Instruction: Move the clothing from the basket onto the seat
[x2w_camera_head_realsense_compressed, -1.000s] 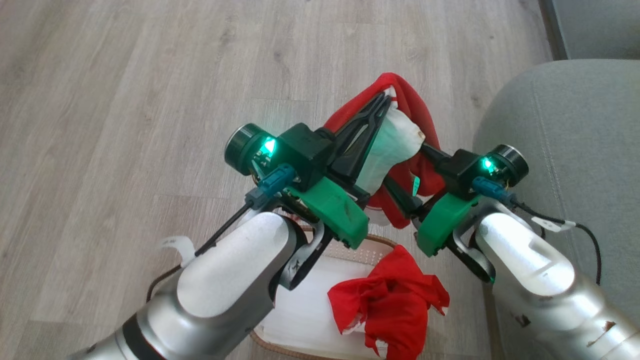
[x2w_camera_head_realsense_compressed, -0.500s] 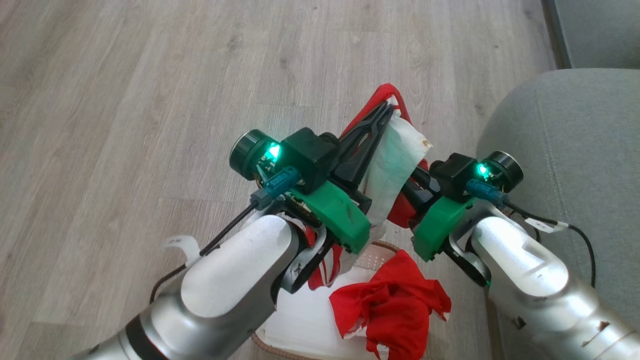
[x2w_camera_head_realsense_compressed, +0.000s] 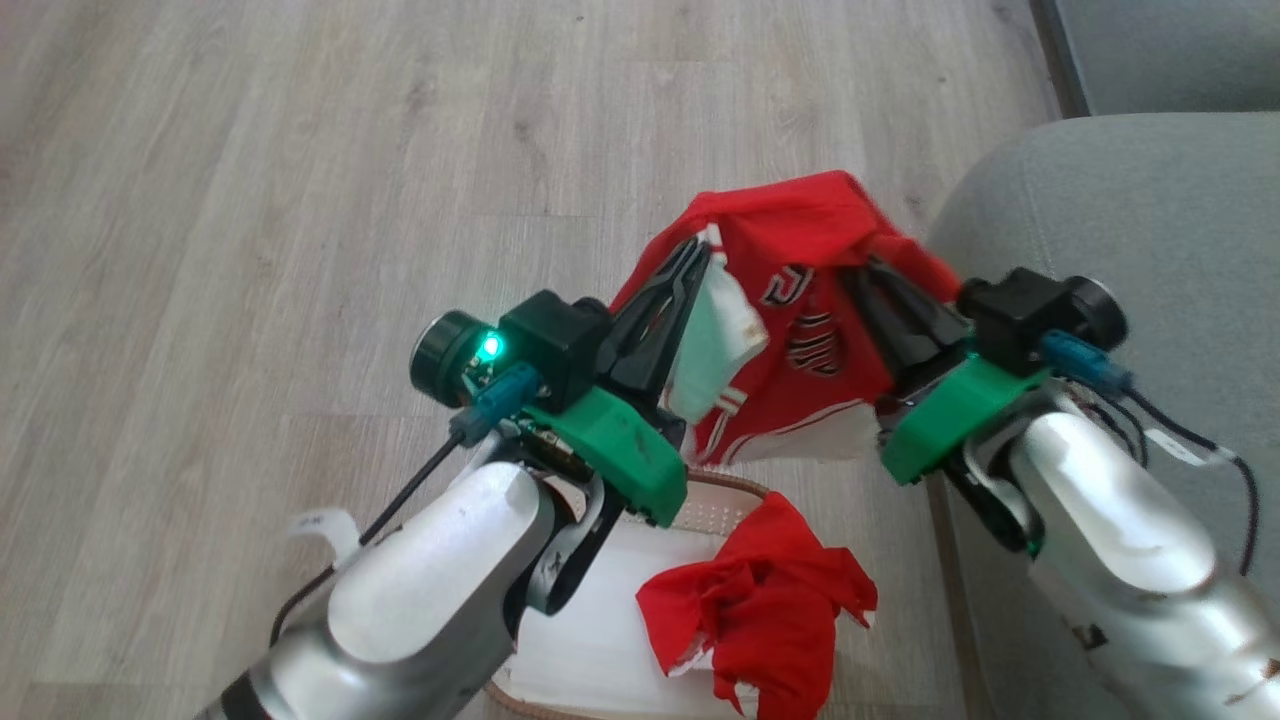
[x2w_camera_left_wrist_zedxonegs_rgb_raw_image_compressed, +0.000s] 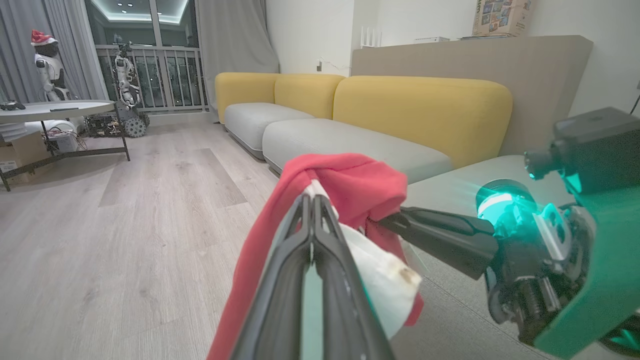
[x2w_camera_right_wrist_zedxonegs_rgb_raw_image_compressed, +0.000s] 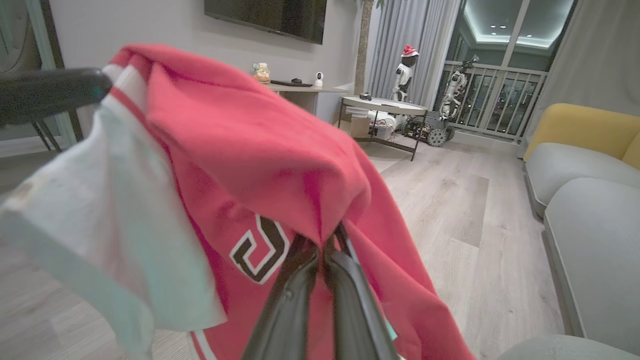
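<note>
A red jersey (x2w_camera_head_realsense_compressed: 800, 300) with white trim and dark lettering hangs spread between my two grippers above the floor. My left gripper (x2w_camera_head_realsense_compressed: 700, 250) is shut on its left edge near a white panel; the pinch shows at the left gripper (x2w_camera_left_wrist_zedxonegs_rgb_raw_image_compressed: 312, 200) in its own wrist view. At the jersey's right shoulder, my right gripper (x2w_camera_head_realsense_compressed: 862, 265) is shut on a red fold (x2w_camera_right_wrist_zedxonegs_rgb_raw_image_compressed: 320, 200). Red shorts (x2w_camera_head_realsense_compressed: 770, 610) lie crumpled in the basket (x2w_camera_head_realsense_compressed: 720, 490) below my arms. The grey seat (x2w_camera_head_realsense_compressed: 1130, 220) is just right of the right gripper.
Pale wood floor (x2w_camera_head_realsense_compressed: 300, 200) stretches ahead and to the left. Further grey sofa cushions with yellow backs (x2w_camera_left_wrist_zedxonegs_rgb_raw_image_compressed: 420, 110) run along the wall. A low round table (x2w_camera_right_wrist_zedxonegs_rgb_raw_image_compressed: 382, 106) and two small standing robots (x2w_camera_right_wrist_zedxonegs_rgb_raw_image_compressed: 407, 75) are far across the room.
My right gripper has shut on the jersey and pulled it right toward the seat, spreading the bunched cloth so its lettering shows. My left gripper stayed shut and shifted slightly left.
</note>
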